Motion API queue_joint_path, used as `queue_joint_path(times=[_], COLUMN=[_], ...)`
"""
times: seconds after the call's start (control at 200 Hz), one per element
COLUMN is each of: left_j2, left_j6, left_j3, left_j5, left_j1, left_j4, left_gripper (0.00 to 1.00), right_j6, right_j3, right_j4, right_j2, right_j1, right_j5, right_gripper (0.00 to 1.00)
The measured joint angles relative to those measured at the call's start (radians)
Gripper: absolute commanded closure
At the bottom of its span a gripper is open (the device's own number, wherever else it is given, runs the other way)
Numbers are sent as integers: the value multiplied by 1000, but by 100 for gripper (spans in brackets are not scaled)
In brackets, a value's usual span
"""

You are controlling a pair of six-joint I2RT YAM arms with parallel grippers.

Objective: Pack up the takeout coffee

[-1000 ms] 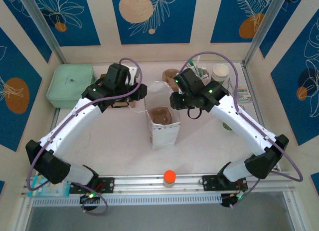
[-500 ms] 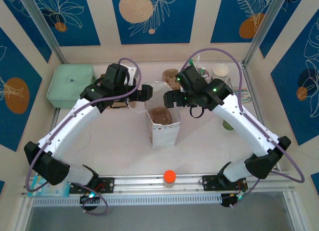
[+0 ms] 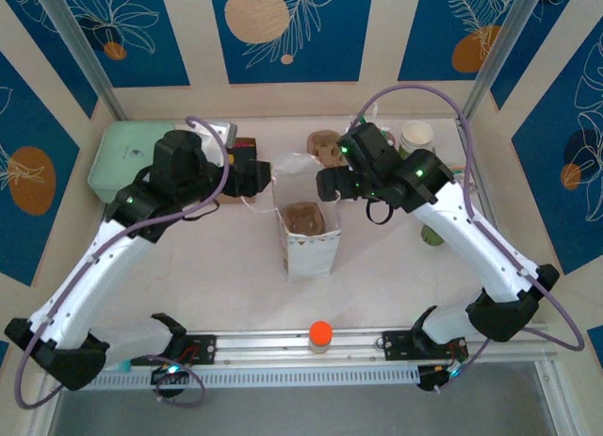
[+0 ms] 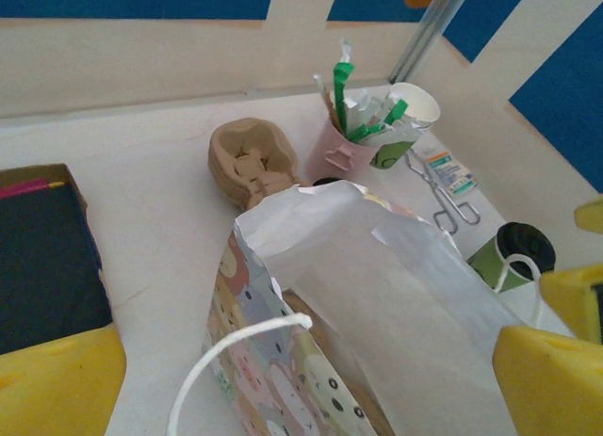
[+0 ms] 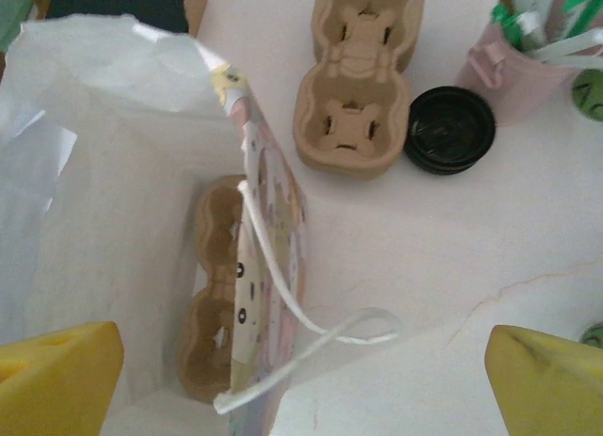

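One paper bag (image 3: 306,243) stands open on the table (image 3: 217,266) between the two arms, and both grippers hang at its far rim: the left gripper (image 3: 254,169) to the bag's left, the right gripper (image 3: 327,185) at its right. Both pairs of jaws are spread wide and pinch nothing; in each wrist view the two yellow fingers (image 4: 57,379) sit at opposite lower corners with the bag's mouth between them. There are two pulp carriers: one carrier (image 5: 221,295) lies at the bottom of the bag, the other carrier (image 5: 363,69) sits on the table just behind it. The one coffee (image 4: 516,250) stands upright with its black lid on, outside the bag and off to its right, near one pair of tongs (image 4: 443,193); seen from above it is partly hidden by the right forearm. One loose lid (image 5: 450,127) lies flat between the outer carrier and a pink cup (image 4: 344,144) stuffed with green and white sticks (too many and too tangled to count). One stack of lidless cups stands by the pink one on its far side. Two white string handles (image 4: 231,361) show on the bag. One green tub (image 3: 132,158) sits in the far left corner, and one dark box (image 4: 42,257) is by the left gripper.
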Motion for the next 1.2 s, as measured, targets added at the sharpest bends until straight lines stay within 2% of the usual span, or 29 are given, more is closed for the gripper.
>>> queue_joint_path(times=[0.235,0.565,1.006,1.201], left_j2=[-104,-185,-220,-221], left_j6=[12,10,2,-1], left_j3=[-110,-223,-312,-335], left_j5=[2,-22,-47,-47], left_j1=[0,0,0,0], left_j4=[40,68,86,90], left_gripper=[0,0,0,0], right_j6=[-16,7,11,91], right_j3=[37,77,-288,-406], right_j4=[-9,-94,-54,-30], right_j2=[-90,-97,-181,-198], right_j1=[-68,-294,-706,-885], right_j5=[31,18,-100,-201], right_gripper=[1,1,1,1])
